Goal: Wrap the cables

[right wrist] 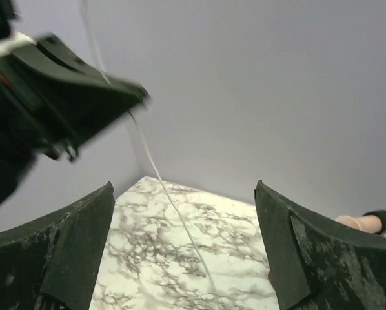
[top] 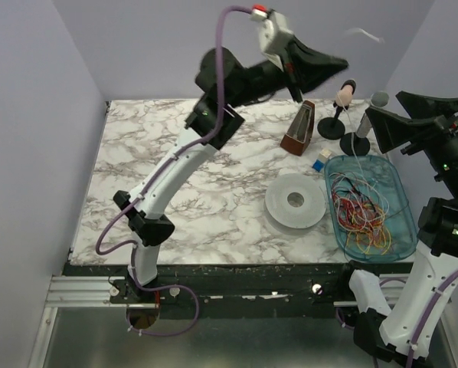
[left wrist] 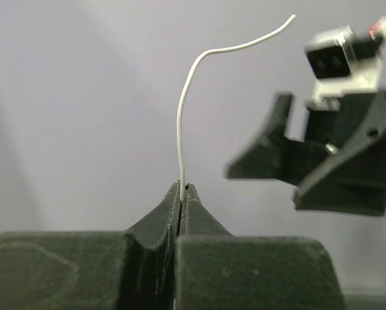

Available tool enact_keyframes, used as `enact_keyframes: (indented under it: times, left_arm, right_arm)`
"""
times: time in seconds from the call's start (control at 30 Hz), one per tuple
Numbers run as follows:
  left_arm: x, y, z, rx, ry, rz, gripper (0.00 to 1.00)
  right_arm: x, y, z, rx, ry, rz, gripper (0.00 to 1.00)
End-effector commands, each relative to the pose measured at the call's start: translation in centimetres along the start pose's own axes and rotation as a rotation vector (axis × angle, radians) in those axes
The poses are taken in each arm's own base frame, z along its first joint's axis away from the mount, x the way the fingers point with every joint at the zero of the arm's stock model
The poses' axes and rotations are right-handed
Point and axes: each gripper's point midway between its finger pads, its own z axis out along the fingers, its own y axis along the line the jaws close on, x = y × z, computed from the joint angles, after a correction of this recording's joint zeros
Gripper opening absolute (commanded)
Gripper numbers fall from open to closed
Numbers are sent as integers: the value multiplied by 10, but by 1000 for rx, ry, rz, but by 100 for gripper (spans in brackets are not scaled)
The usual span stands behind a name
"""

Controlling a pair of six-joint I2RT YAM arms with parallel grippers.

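Left gripper (left wrist: pixel 182 188) raised high, jaws pinched shut on 1 white wire (left wrist: pixel 179 135), thread-thin, free end curling upward. Right gripper (right wrist: pixel 183 190) nearby, jaws wide apart. Other cables (top: pixel 359 211): red, orange, yellow, green tangle inside blue tray (top: pixel 405 222).

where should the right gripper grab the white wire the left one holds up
Grip the white wire on its straight span below the left gripper, coming from the side with the right gripper open across it; that stretch hangs free.

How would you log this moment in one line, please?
left tool: shut on white wire, raised | right tool: open | cables: tangled in blue tray
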Motion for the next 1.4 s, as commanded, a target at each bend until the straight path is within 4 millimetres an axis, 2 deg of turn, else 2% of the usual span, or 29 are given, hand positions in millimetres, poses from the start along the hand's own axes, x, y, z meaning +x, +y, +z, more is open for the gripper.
enact_keyframes:
  times: [0.0,0.1,0.2,0.23,0.33,0.47,0.53,0.63,0.73,0.8,0.87,0.97,1.07,1.13,1.2,1.3,1.37]
  left_arm:
    - [-158,34,-68,-316,-189,417,0]
    - [-232,49,-113,-567,-277,727,0]
    - [-290,34,-148,-727,-350,1014,0]
    - [-307,28,-161,-785,-373,1103,0]
    - [-338,10,-185,-907,-401,1333,0]
    - [-371,-18,-210,-1024,-457,1562,0]
    - [-382,-32,-217,-1046,-488,1633,0]
    - [-387,-42,-221,-1090,-461,1782,0]
    - [-388,-57,-223,-1116,-454,2014,0]
    - [-390,-59,-224,-1123,-430,2056,0]
    - [-388,-49,-225,-1126,-379,2002,0]
    - [-365,-11,-220,-1094,-195,1901,0]
    - [-312,48,-220,-1060,89,1711,0]
    - [-255,87,-223,-987,311,1558,0]
    - [-177,121,-236,-898,548,1363,0]
    - [-86,138,-267,-834,723,1033,0]
    - [-27,140,-291,-804,816,807,0]
  right_arm:
    - [35,-34,-5,125,74,26,100]
    - [50,-44,-6,139,105,18,100]
    - [68,-56,-7,158,134,41,100]
    - [72,-58,-8,160,142,47,100]
    - [84,-64,-6,155,167,76,100]
    - [93,-68,-5,136,195,78,100]
    - [105,-75,-6,146,216,84,100]
    - [127,-86,-10,180,257,124,99]
    - [141,-85,-14,173,298,136,98]
    - [147,-82,-15,163,320,132,98]
    - [152,-79,-15,151,340,128,98]
    - [164,-70,-13,106,396,135,96]
    - [184,-55,-7,63,492,124,95]
    - [203,-49,-2,60,580,93,95]
    - [220,-42,2,53,648,113,94]
    - [238,-49,5,108,661,179,93]
    - [253,-53,2,148,691,213,92]
